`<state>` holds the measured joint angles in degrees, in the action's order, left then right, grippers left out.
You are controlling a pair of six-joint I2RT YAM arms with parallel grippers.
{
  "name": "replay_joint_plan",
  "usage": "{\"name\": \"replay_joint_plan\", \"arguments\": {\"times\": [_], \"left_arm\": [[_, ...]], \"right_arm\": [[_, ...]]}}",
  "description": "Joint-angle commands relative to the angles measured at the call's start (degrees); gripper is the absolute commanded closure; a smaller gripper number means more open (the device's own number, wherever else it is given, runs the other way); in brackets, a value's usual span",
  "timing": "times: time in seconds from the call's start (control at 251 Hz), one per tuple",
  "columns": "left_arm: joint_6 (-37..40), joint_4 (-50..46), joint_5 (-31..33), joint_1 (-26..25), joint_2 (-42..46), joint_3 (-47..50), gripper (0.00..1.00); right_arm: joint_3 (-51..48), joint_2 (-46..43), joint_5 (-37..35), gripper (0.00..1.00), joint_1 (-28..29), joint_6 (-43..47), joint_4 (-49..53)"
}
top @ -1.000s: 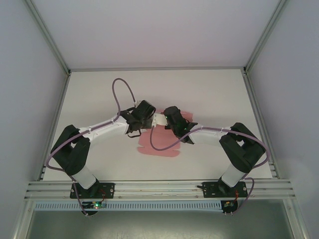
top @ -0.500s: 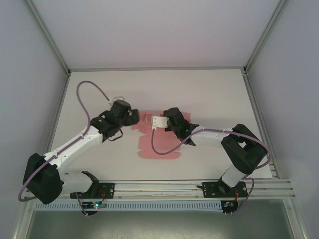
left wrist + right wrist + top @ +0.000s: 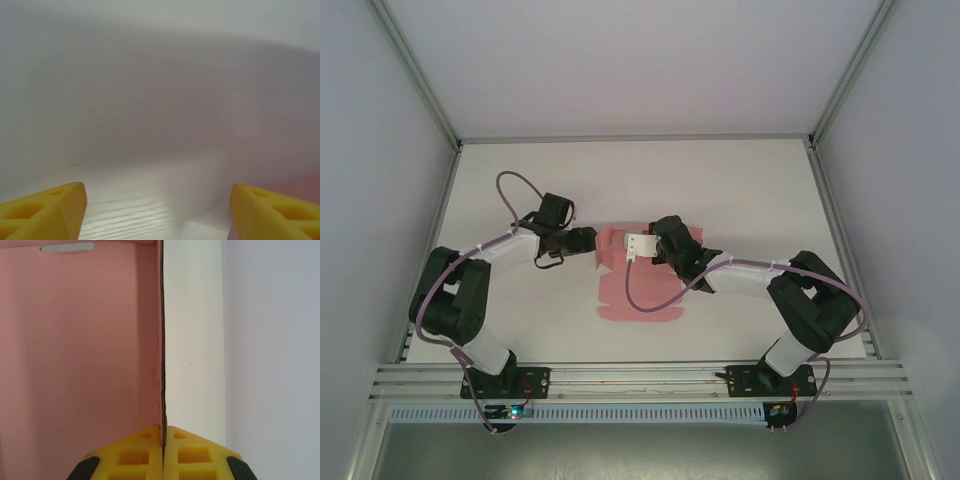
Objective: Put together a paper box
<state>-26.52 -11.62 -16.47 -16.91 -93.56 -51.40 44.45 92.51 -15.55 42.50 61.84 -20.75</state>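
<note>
Table [image 3: 740, 190], top view: I had the paper box [image 3: 638, 297] lying near the middle of the white surface, between the two arms, most of its pink card flat and its far part lifted. Right gripper [image 3: 632, 246]: reaching in from the right over the far part of the sheet, clamped on a raised panel. In the right wrist view the yellow pads [image 3: 195, 452] met on the thin dark edge of the card, which stood upright and ran straight away from the camera, pink face to its left. I judged that this pinch held the wall erect along its crease so that a neighbouring flap could be folded against it. Left gripper [image 3: 588, 240]: low over the table just beside the sheet's far-left corner, jaws wide apart and holding nothing; whether it touched the card I could not tell. I read this as a staging pose for pushing the next flap. Slot [image 3: 67, 247]: a small pale cut-out at the far end of the wide pink panel left of the held one, probably meant to take a locking tab
</note>
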Motion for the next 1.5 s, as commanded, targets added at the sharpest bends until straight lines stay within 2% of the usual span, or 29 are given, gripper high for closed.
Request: {"name": "replay_joint_plan", "arguments": {"times": [0.0, 0.331, 0.611, 0.774, 0.942, 1.157, 1.273, 1.373, 1.497], "left_arm": [[3.21, 8.43, -10.8, -1.37, 0.39, 1.31, 0.31], [6.56, 7.88, -11.33, -4.18, 3.56, 3.54, 0.33], [9.7, 15.33, -13.9, -4.65, 9.7, 10.54, 0.3], [11.09, 18.84, -13.93, -4.89, 7.57, 9.08, 0.32], [13.01, 21.46, -14.88, -5.39, 5.92, 7.24, 0.35], [14.86, 21.94, -11.36, -5.49, 7.06, 9.57, 0.36], [14.06, 23.85, -11.27, -5.59, 7.38, 12.2, 0.36], [13.71, 26.29, -13.03, -6.06, 8.05, 15.01, 0.38], [13.34, 27.47, -9.94, -7.44, 10.76, 18.41, 0.39]], "right_arm": [[-0.74, -0.84, 0.09, 1.0, -0.4, -0.15, 0.36], [-0.27, 0.06, -0.26, 1.0, -0.93, -0.23, 0.67], [-2.7, -0.62, -1.31, 1.0, -0.1, 2.05, -4.78], [-2.09, -2.24, 2.41, 1.0, 0.04, 1.91, -4.52], [-1.2, -1.37, 2.36, 1.0, 0.74, 3.8, -4.86], [-1.85, -1.7, 2.26, 1.0, 1.55, 4.53, -7.35], [-4.6, -2.14, 0.27, 1.0, 4.05, 4.96, -8.76], [-7.0, -1.54, -4.12, 1.0, 6.14, 5.34, -10.9], [-9.71, -2.07, -8.08, 1.0, 8.25, 3.56, -11.55]]}}
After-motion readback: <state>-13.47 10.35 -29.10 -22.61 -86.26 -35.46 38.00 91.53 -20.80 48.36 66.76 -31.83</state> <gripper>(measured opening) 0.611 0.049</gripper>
